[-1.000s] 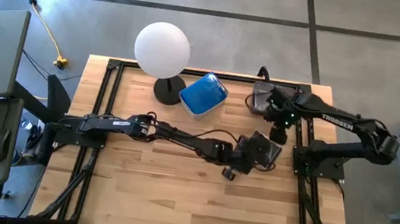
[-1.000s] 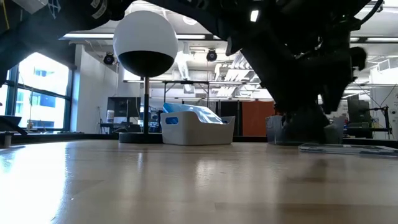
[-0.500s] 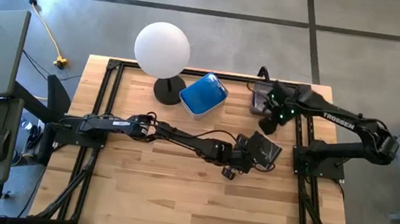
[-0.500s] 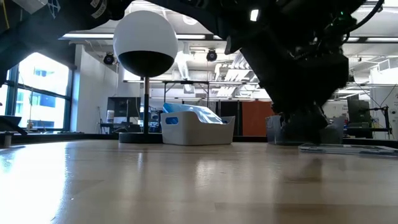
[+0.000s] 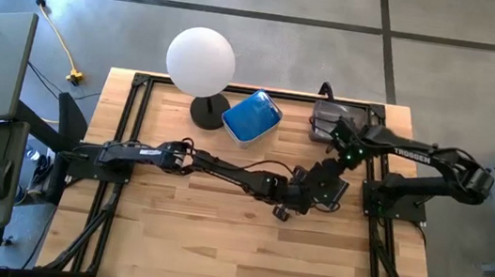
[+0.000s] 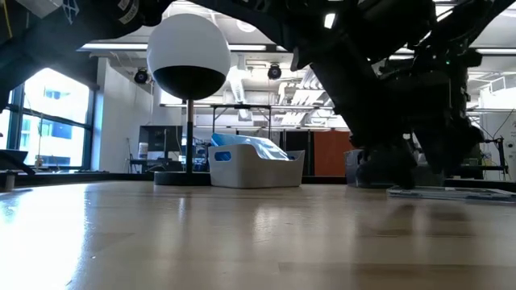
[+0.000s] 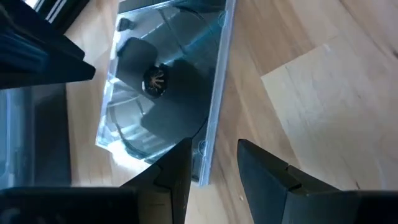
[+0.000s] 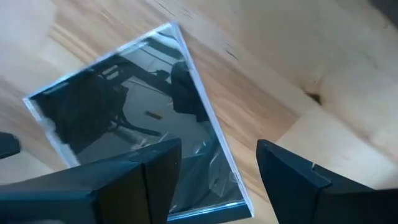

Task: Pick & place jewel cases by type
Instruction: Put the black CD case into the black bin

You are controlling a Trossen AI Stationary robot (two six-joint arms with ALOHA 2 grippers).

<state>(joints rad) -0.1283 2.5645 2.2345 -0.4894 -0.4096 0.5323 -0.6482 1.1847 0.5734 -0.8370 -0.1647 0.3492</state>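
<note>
A clear jewel case with a black inside (image 5: 329, 184) (image 7: 161, 93) (image 8: 124, 118) lies flat on the wooden table near its right side. My left gripper (image 5: 309, 193) (image 7: 214, 165) reaches across from the left and stands open, slanting down, with one corner edge of the case (image 7: 205, 171) in the gap between its fingers. My right gripper (image 5: 342, 160) (image 8: 217, 168) hangs open just above the case, pointing down, its fingers on either side of another corner (image 8: 239, 199). My left gripper has the case's corner edge (image 7: 202, 177) right beside one finger (image 7: 177, 174); whether that finger touches it, I cannot tell. Bare wood shows between the edge and the other finger. The case stays flat on the table.
A white tub with blue cases (image 5: 251, 117) (image 6: 256, 167) stands at the far middle beside a globe lamp (image 5: 200, 62). A clear tub (image 5: 328, 118) sits at the far right. The near half of the table is bare wood.
My right gripper has come almost straight down to just above the jewel case, rolling about its own axis on the way. It has stayed open.
</note>
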